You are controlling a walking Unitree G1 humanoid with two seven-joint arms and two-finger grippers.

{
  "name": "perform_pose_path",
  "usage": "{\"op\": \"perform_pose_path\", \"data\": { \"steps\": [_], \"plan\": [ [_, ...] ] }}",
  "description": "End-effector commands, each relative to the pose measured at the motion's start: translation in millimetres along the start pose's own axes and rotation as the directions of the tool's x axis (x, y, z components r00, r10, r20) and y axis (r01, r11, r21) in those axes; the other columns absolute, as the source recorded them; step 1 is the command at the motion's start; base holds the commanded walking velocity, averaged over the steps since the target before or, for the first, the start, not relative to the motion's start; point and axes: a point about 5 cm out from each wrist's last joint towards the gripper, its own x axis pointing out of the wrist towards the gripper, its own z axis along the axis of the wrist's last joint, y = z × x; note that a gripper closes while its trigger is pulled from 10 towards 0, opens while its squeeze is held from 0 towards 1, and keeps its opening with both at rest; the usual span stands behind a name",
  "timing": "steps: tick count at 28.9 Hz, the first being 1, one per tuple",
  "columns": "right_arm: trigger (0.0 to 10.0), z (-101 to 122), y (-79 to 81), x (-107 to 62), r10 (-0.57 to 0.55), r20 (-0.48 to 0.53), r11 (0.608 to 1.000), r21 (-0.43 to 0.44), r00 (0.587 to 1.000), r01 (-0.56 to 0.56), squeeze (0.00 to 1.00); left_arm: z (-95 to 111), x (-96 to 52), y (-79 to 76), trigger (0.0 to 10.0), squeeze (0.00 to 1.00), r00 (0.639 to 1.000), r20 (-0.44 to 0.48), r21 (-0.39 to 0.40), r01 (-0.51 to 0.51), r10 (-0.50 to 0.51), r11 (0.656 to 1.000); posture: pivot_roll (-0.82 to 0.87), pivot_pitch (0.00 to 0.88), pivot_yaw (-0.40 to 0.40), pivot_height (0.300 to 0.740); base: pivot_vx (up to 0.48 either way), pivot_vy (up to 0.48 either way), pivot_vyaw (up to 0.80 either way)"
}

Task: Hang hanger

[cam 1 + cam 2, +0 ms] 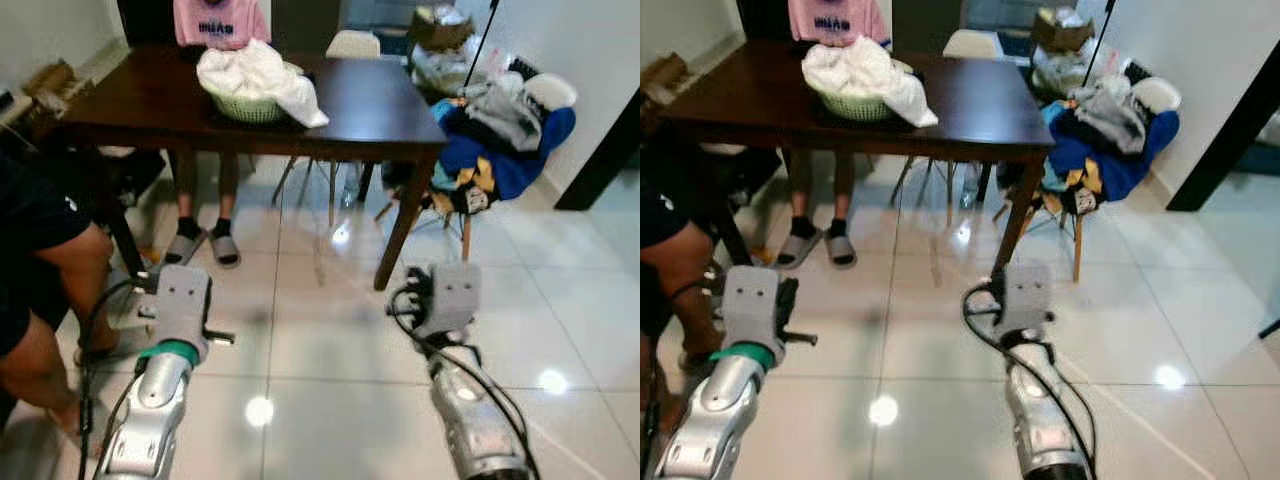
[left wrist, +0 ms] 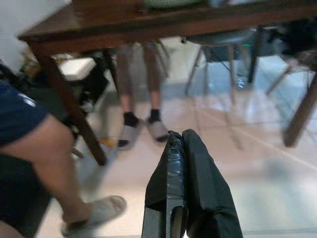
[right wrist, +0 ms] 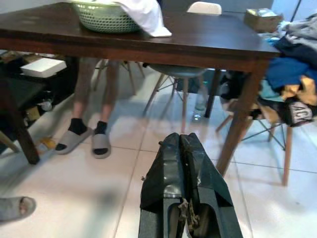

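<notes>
Hanger: location cannot be told, nor its place relative to either hand.
Left hand (image 2: pixel 179 135): fingers pressed together, holding nothing, low over the tiled floor (image 1: pixel 330 350).
Right hand (image 3: pixel 179 136): fingers together, holding nothing, likewise above the floor.
Person's bare leg (image 1: pixel 60 270): beside the left arm.
Slippered feet (image 1: pixel 205 245): a second person's, under the worktop (image 1: pixel 370 110).
Green basket (image 1: pixel 248 108): on the worktop, white cloth (image 1: pixel 260 72) heaped over it.
Chair (image 1: pixel 500 140): right of the worktop, piled with clothes.

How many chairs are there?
2. A white chair stands at the far side of the table. Another chair, right of the table, is piled with clothes. The seated person may hide another.
</notes>
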Motion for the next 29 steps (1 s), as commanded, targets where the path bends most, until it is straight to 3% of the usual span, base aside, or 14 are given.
{"op": "perform_pose_path", "data": {
  "steps": [1, 24, 29],
  "plan": [
    [10.0, -4.2, -8.3, -3.4, -0.027, -0.018, 1.000, -0.002, 0.999, 0.027, 0.00, -6.1, -3.0, -5.2, 10.0, 0.00, 0.999, -0.031, 0.004, 0.020, -0.020, 1.000, -0.03, 0.049, 0.024, 0.740, 0.000, 0.000, 0.00],
    [10.0, -3.3, -9.3, -2.5, -0.027, -0.013, 1.000, -0.006, 1.000, 0.027, 0.00, -6.7, -0.4, -4.5, 10.0, 0.00, 0.999, -0.034, -0.001, 0.013, -0.013, 1.000, -0.03, 0.037, 0.023, 0.740, 0.000, 0.000, 0.00],
    [10.0, -3.6, -10.0, -2.7, -0.027, -0.015, 1.000, -0.010, 1.000, 0.027, 0.00, -11.2, -1.0, -8.3, 10.0, 0.00, 0.998, -0.055, 0.041, 0.019, -0.016, 0.999, -0.03, 0.036, 0.022, 0.740, 0.000, 0.000, 0.00]
  ]
}}
